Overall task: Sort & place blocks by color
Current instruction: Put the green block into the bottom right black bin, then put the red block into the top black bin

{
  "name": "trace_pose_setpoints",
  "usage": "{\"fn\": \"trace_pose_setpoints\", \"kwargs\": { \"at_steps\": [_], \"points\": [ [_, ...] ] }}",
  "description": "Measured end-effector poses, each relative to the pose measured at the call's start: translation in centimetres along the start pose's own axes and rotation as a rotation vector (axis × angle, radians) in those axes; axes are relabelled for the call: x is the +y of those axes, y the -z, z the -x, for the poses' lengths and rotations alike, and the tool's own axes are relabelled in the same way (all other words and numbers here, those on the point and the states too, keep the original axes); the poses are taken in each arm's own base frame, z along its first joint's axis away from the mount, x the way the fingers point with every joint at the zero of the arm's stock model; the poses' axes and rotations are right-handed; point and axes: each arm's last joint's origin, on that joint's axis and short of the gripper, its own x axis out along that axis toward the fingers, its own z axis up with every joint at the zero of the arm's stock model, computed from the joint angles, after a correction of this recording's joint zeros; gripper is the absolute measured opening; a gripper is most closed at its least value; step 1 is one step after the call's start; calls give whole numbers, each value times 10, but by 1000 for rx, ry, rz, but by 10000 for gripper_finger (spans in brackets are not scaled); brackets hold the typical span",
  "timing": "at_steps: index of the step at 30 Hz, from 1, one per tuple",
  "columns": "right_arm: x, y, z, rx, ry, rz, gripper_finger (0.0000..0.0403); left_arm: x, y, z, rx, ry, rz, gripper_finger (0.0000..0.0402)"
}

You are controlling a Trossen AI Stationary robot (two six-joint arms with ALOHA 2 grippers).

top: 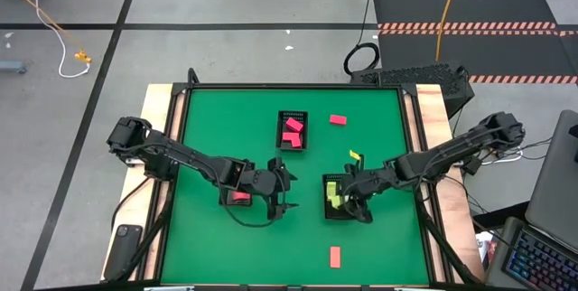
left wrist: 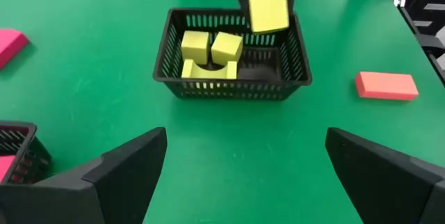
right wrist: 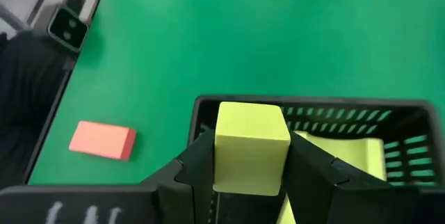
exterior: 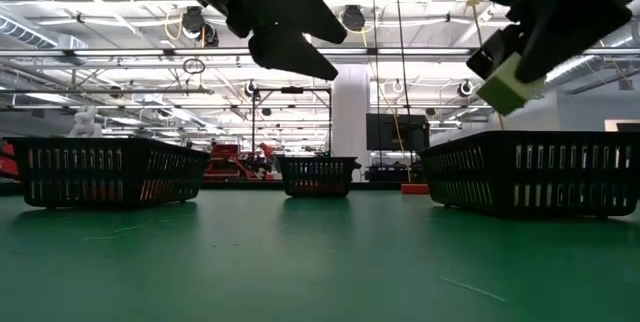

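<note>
My right gripper [right wrist: 250, 167] is shut on a pale yellow cube [right wrist: 250, 144] above a black tray [top: 329, 202] that holds several yellow blocks [left wrist: 208, 56]. From the left wrist view the cube [left wrist: 268, 12] hangs over that tray's far rim. My left gripper [left wrist: 247, 137] stands open with nothing between its fingers, left of the yellow tray [left wrist: 233, 78] and beside another tray [top: 237, 199] with a pink-red block. A third tray [top: 291, 131], farther back, holds red blocks. Loose on the mat lie a red block and a salmon block. My right gripper pinches the yellow cube by two opposite side faces [right wrist: 222, 156] between its two fingers [right wrist: 189, 174]. The fingers slant down from the table's right side. The cube is lifted clear, above the yellow tray's rim [right wrist: 306, 104], slightly tilted in the low view [exterior: 508, 87].
In the low view the three trays stand on the green mat: one at left [exterior: 105, 172], one far back [exterior: 318, 175], one at right [exterior: 530, 172]. The salmon block [left wrist: 387, 85] lies near the yellow tray. A raised frame [top: 181, 146] borders the mat.
</note>
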Motion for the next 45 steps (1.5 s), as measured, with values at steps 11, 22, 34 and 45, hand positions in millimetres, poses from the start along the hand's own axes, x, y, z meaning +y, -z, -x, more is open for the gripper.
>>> {"fn": "trace_pose_setpoints", "kwargs": {
  "at_steps": [11,22,34,45],
  "points": [
    [0,4,-11,46,12,-15,212,0,4,0,45,16,38,394],
    [-12,0,-3,-14,165,-11,208,4,4,-1,49,6,43,394],
    [-82,-22,30,-119,480,-60,208,46,-16,38,-8,-19,20,394],
    [-162,-29,68,-126,677,-115,208,90,10,89,-326,105,84,395]
  ]
}}
